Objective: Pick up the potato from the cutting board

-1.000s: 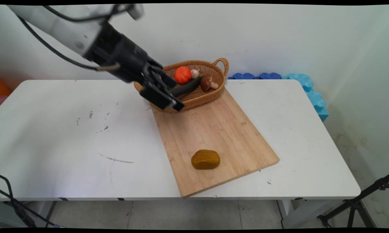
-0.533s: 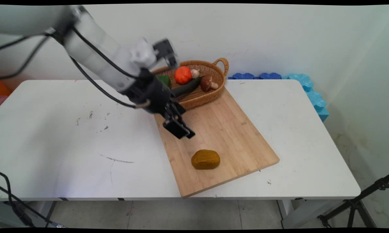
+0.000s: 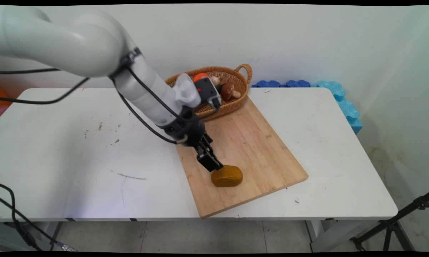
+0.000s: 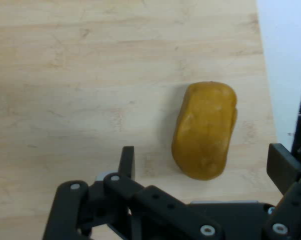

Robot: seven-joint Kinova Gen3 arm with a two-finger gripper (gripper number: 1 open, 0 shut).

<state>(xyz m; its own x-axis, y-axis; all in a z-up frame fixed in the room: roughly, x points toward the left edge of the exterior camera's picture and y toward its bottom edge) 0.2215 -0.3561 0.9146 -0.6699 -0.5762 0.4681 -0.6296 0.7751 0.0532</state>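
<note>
Claw: the gripper (image 4: 203,167) hangs low over the cutting board (image 3: 250,142), fingers spread wide, empty.
Nearest thing: a brown-yellow potato (image 3: 227,175) (image 4: 205,130) lies between the spread fingers, on the board's near part.
Far end: a wicker basket (image 3: 235,101) with a mushroom (image 3: 229,91).
Table: white (image 3: 75,150).

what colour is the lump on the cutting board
Mustard yellow-brown potato, clearest in the hand view, lying on the cutting board.
</note>
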